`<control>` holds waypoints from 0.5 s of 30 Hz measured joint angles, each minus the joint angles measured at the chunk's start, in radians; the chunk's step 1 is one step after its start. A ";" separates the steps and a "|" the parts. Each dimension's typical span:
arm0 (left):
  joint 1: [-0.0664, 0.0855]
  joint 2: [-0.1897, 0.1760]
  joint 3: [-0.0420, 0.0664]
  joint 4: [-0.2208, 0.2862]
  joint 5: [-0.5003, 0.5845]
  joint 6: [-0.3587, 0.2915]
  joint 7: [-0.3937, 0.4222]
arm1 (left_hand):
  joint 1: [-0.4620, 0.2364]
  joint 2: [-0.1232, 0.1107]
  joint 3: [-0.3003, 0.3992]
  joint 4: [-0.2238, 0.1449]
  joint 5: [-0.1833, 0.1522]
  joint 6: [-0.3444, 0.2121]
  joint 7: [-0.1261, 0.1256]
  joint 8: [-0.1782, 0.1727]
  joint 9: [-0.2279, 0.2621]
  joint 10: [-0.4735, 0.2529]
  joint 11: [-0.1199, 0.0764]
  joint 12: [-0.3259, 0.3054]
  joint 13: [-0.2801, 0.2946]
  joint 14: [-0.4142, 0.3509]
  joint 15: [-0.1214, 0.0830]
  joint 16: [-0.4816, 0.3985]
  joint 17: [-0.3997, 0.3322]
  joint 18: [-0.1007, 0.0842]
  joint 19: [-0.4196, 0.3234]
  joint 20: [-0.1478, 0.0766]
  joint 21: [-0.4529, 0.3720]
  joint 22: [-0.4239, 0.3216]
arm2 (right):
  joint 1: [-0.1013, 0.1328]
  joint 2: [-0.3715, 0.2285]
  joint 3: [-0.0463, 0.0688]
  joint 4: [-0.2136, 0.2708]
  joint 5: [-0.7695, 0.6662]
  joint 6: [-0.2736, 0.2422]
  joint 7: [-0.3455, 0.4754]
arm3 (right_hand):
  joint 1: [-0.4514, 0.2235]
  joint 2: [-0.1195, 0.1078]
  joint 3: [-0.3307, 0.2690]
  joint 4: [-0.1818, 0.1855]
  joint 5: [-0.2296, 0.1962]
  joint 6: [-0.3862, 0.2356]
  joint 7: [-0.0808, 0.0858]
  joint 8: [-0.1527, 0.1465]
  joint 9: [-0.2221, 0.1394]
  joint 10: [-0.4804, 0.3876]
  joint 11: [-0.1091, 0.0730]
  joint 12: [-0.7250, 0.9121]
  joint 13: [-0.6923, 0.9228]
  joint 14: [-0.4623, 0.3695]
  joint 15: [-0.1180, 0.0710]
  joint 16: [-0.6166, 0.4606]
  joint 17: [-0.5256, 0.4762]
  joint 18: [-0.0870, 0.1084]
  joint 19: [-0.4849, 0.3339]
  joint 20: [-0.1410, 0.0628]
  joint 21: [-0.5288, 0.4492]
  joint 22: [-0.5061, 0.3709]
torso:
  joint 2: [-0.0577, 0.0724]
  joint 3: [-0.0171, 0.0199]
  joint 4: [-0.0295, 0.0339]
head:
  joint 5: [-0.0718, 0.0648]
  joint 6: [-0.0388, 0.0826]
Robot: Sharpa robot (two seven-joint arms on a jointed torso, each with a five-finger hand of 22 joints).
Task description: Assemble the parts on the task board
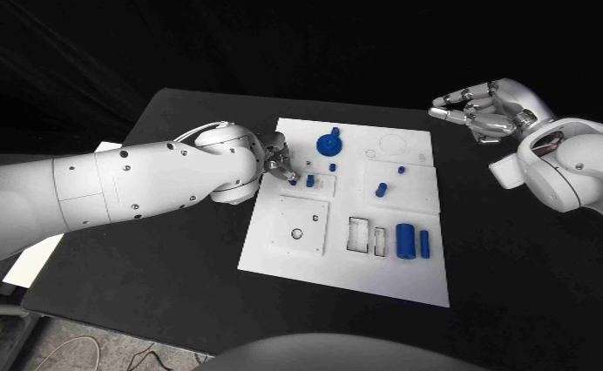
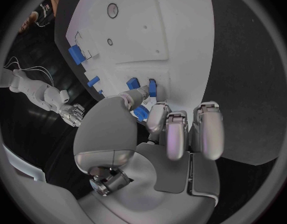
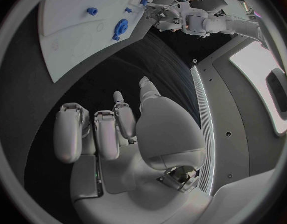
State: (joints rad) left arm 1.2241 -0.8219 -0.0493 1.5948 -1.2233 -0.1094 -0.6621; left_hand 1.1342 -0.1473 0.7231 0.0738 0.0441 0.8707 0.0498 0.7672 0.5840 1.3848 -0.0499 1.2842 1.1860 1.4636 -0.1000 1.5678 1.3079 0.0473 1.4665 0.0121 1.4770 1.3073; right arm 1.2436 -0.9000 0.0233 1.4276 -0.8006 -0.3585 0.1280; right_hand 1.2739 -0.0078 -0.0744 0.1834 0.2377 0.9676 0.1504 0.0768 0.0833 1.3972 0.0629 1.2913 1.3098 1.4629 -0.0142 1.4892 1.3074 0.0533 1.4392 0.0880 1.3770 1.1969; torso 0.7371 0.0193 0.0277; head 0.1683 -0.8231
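Left hand [image 1: 275, 160], head view: reaches over the near-left edge of the task board [image 1: 377, 266], fingertips at a small blue part [image 1: 309, 181]; whether it grasps the part cannot be told. Right hand [image 1: 490, 111] hangs clear of the board, fingers curled on nothing. At least eight blue parts counted. Left wrist view: fingers [image 2: 157, 117] bent beside a blue part [image 2: 152, 87]. Right wrist view: right hand [image 3: 115, 129] loosely clenched above the black table [image 3: 87, 84].
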 measured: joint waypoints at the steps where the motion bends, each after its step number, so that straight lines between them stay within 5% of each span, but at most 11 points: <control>1: 0.000 0.000 0.000 0.000 -0.001 0.000 0.000 | 0.000 0.000 0.000 0.000 0.000 0.000 0.000 0.000 0.000 0.000 0.000 0.002 0.001 0.000 0.000 0.000 0.000 0.000 0.000 0.000 0.001 0.000 | 0.000 0.000 0.000 0.000 0.000 0.000 0.000 | 0.000 0.000 0.000 0.000 0.000 0.000 0.000 0.000 0.000 0.000 0.000 0.000 0.000 0.000 0.000 0.000 0.000 0.000 0.000 0.000 0.000 0.000 | 0.000 0.0001 -0.0002 | 0.000 0.000; 15: 0.000 -0.003 0.001 0.004 -0.003 0.012 0.000 | 0.000 0.000 0.000 0.000 0.002 0.000 0.000 -0.003 -0.001 0.004 -0.003 0.005 0.006 0.000 0.000 0.000 0.000 0.000 0.000 0.000 0.005 0.000 | 0.000 0.001 0.000 -0.001 0.000 0.002 0.000 | 0.000 0.000 0.000 0.000 0.000 0.000 0.000 0.000 0.000 0.000 0.000 0.000 0.000 0.000 0.000 0.000 0.000 0.000 0.000 0.000 0.000 0.000 | 0.000 -0.0002 -0.0003 | -0.002 -0.002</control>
State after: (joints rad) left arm 1.2241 -0.8249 -0.0480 1.5986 -1.2266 -0.0972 -0.6623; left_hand 1.1340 -0.1475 0.7231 0.0738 0.0462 0.8707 0.0498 0.7645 0.5834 1.3884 -0.0532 1.2896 1.1922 1.4636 -0.1000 1.5678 1.3077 0.0472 1.4665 0.0121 1.4821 1.3073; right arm 1.2433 -0.8994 0.0233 1.4264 -0.8006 -0.3568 0.1280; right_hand 1.2739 -0.0078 -0.0744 0.1833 0.2377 0.9676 0.1504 0.0768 0.0831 1.3972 0.0629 1.2913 1.3098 1.4629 -0.0142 1.4892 1.3073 0.0533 1.4392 0.0880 1.3770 1.1970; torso 0.7371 0.0191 0.0274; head 0.1661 -0.8250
